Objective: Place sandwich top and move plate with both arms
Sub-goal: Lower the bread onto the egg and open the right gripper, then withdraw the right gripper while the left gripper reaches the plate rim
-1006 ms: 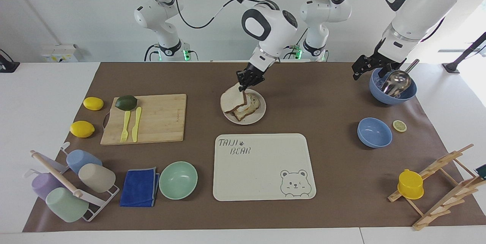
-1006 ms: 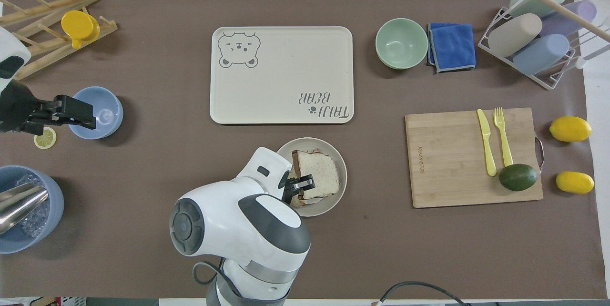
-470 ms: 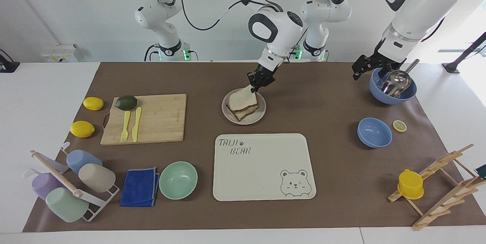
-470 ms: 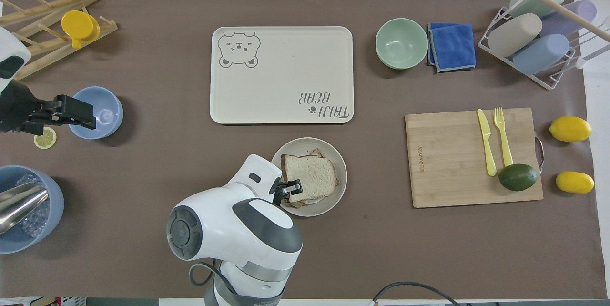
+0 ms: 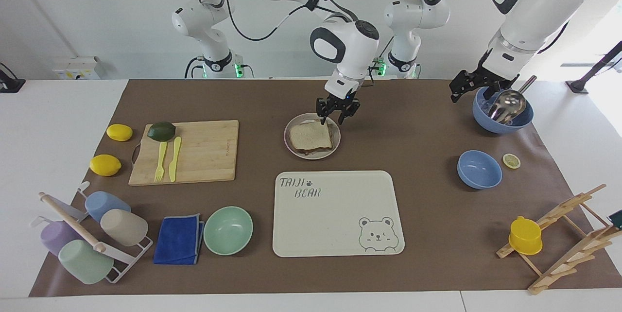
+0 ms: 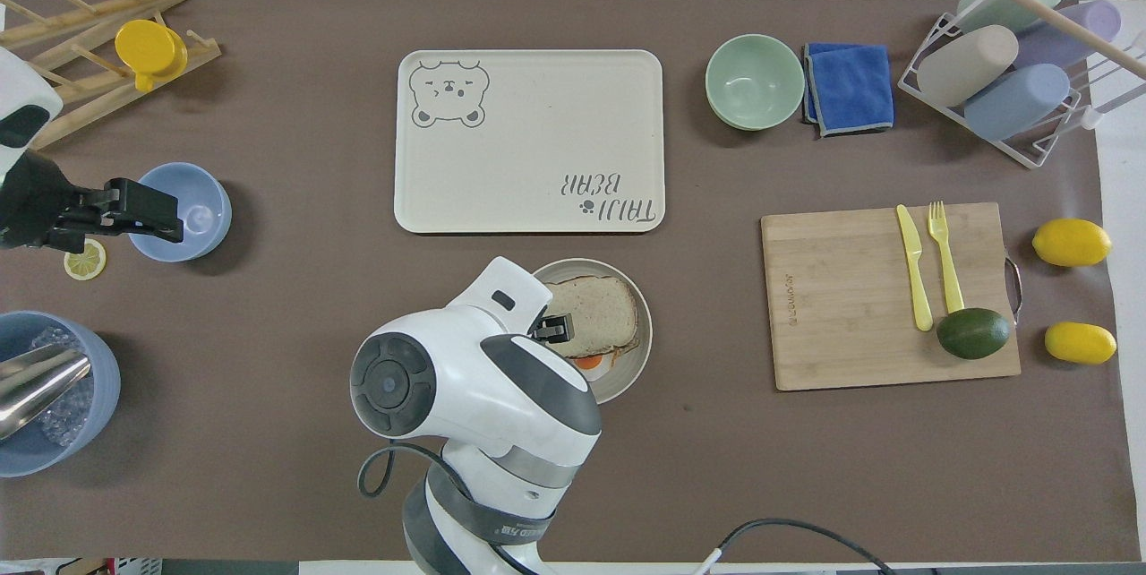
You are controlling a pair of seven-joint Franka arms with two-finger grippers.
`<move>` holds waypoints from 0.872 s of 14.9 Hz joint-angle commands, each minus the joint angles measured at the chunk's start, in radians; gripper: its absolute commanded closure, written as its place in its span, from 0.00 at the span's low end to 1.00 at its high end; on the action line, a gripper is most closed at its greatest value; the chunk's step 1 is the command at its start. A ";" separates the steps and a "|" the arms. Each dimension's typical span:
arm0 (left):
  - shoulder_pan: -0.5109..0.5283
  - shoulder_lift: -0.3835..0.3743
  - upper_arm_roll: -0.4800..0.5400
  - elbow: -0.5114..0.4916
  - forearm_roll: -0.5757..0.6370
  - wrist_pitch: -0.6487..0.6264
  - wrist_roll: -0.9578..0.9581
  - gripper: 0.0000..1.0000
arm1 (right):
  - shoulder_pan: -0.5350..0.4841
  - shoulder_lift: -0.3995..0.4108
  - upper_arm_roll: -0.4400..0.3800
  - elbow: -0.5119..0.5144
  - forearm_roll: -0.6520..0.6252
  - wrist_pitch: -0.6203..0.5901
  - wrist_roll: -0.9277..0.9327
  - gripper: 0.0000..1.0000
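Observation:
The sandwich top (image 5: 310, 135) lies flat on the toasted slice on the round beige plate (image 5: 316, 155), near the middle of the table. In the overhead view the slice (image 6: 598, 315) covers most of the stack, and a bit of fried egg (image 6: 588, 363) peeks out on the plate (image 6: 643, 351). My right gripper (image 5: 333, 118) is open and empty, above the plate's edge toward the left arm; in the overhead view the arm hides most of it (image 6: 555, 327). My left gripper (image 5: 461, 89) waits in the air by a small blue bowl.
The cream bear tray (image 5: 335, 215) lies just farther from the robots than the plate. A blue bowl (image 5: 479, 169), a lemon slice (image 5: 511, 161) and the scoop bowl (image 5: 503, 117) sit toward the left arm's end. A cutting board (image 5: 194, 151) and a green bowl (image 5: 228, 230) sit toward the right arm's end.
My right gripper lowered the tilted bread slice flat onto the sandwich, let go of it and opened, then drew back to the plate's edge. The left arm has not moved.

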 commanded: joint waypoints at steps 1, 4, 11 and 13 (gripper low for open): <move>-0.002 -0.015 -0.009 -0.015 0.017 0.033 -0.028 0.00 | -0.124 -0.103 0.015 0.000 0.044 -0.070 -0.053 0.00; -0.083 -0.063 -0.021 -0.160 0.011 0.127 -0.141 0.00 | -0.309 -0.220 0.012 -0.001 0.134 -0.204 -0.138 0.00; -0.320 -0.017 -0.021 -0.467 -0.110 0.514 -0.289 0.00 | -0.676 -0.381 0.002 0.008 0.260 -0.472 -0.528 0.00; -0.369 -0.011 -0.023 -0.559 -0.137 0.655 -0.309 0.00 | -0.710 -0.396 0.002 -0.007 0.245 -0.516 -0.539 0.00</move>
